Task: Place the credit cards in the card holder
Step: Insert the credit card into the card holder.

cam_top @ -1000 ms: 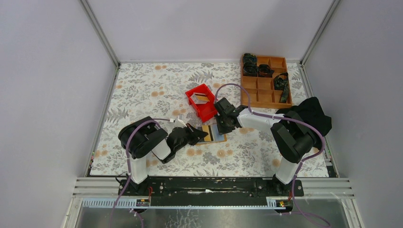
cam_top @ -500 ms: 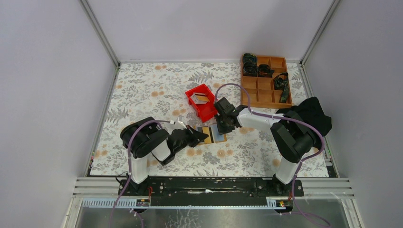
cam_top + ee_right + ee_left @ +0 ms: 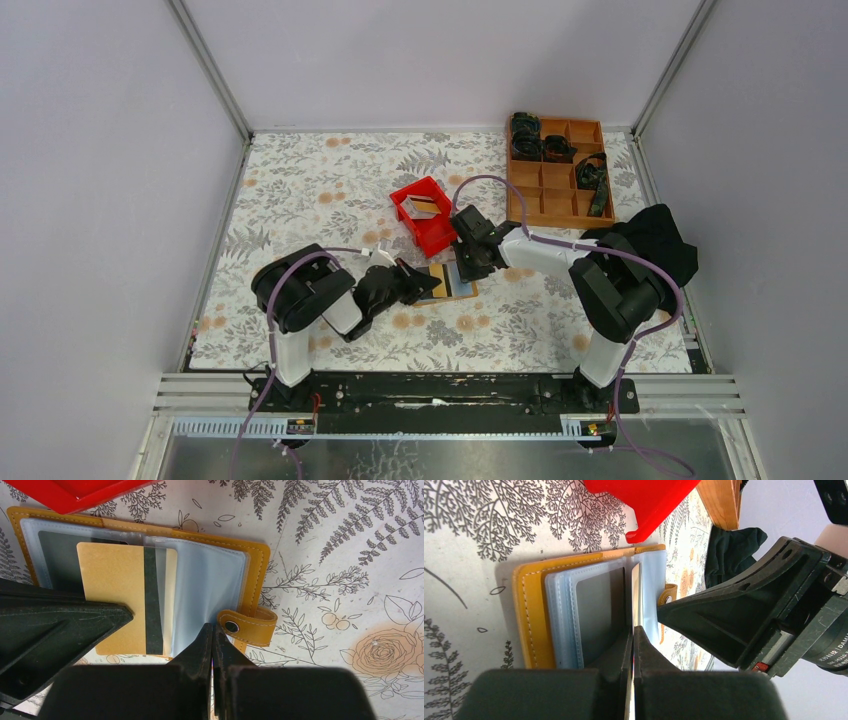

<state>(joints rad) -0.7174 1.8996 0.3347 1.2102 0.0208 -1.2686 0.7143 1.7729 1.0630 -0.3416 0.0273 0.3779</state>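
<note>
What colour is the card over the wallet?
The card is gold with a dark stripe; clearest from right wrist.

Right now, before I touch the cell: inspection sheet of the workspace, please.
Surface: flowered table cover, flat, no spills seen.
Job's things: card holder lies open near the table's middle. A gold card with a black stripe lies over it, one end seemingly tucked under a clear sleeve.
Clutter: red bin just behind the holder, something pale inside. Wooden tray at far right, with dark items. Dark cloth by the right arm.
Grippers: left gripper shut on the card. Right gripper shut, tips at a sleeve's edge; cannot tell if it pinches it.
Cables: purple cables loop along both arms.
Surroundings: pale walls, metal frame.
</note>
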